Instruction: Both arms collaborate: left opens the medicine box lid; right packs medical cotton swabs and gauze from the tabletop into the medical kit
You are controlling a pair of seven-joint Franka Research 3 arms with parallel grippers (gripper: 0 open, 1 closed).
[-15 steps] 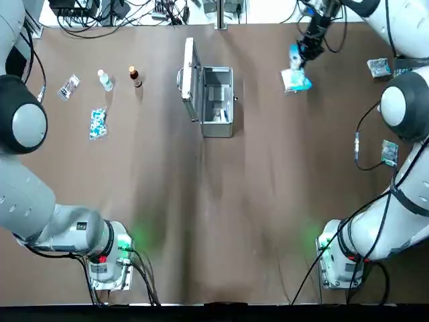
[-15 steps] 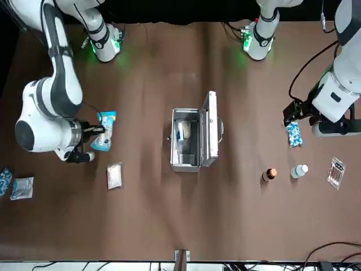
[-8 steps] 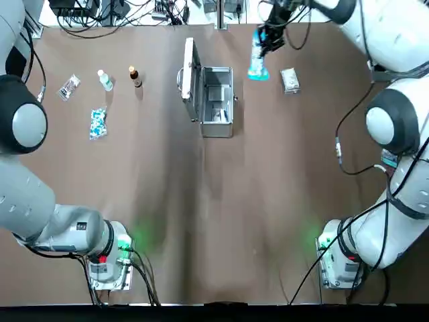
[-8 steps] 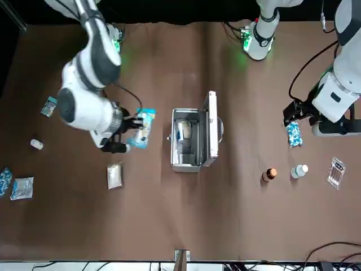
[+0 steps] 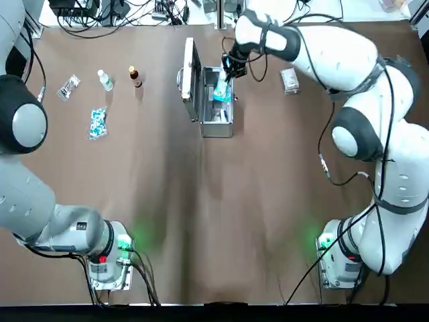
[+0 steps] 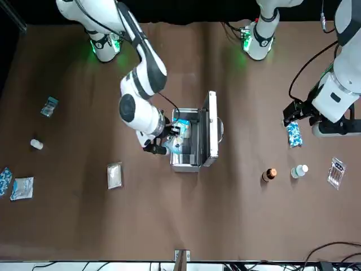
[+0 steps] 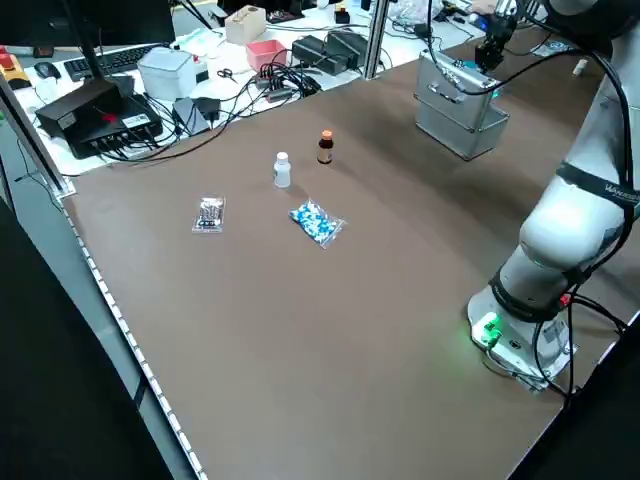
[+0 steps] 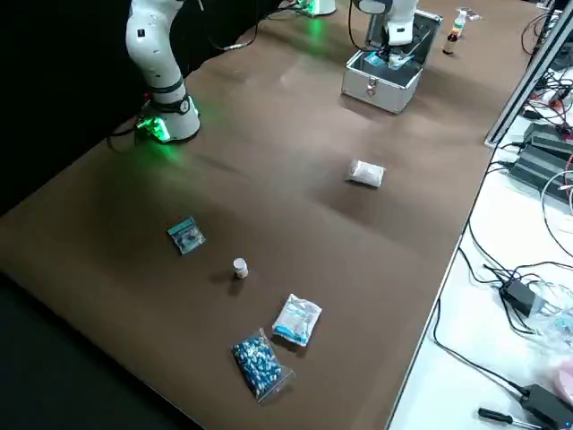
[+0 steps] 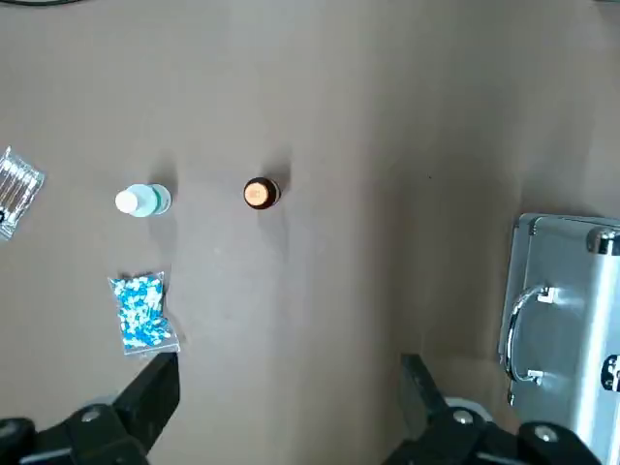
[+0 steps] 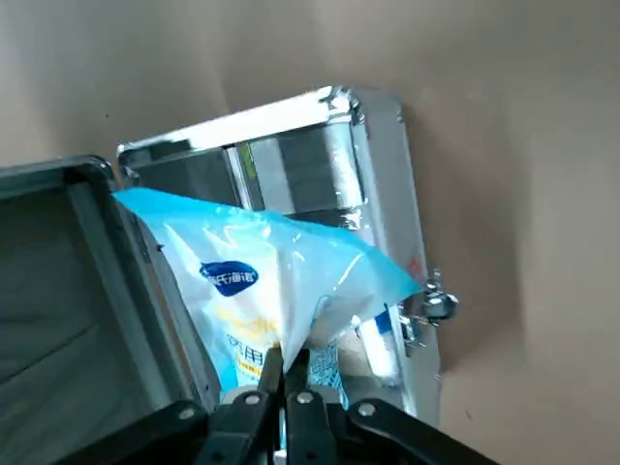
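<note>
The right tool (image 10: 289, 356) pinches the swabs (image 10: 254, 269) just over the open kit (image 10: 395, 232). Packing the swabs is the step now. Next, it should go down and let go. Beside the kit, the lid (image 10: 73, 291) stands up. Farther off, the left tool (image 9: 291, 373) waits, wide and holding nothing, past the lid.

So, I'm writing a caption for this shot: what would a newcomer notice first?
Probably the open silver case mid-table, its lid standing up. Over it the right arm's tool pinches a shiny blue-and-white packet. The left arm's tool hangs open beyond the small bottles.
</note>
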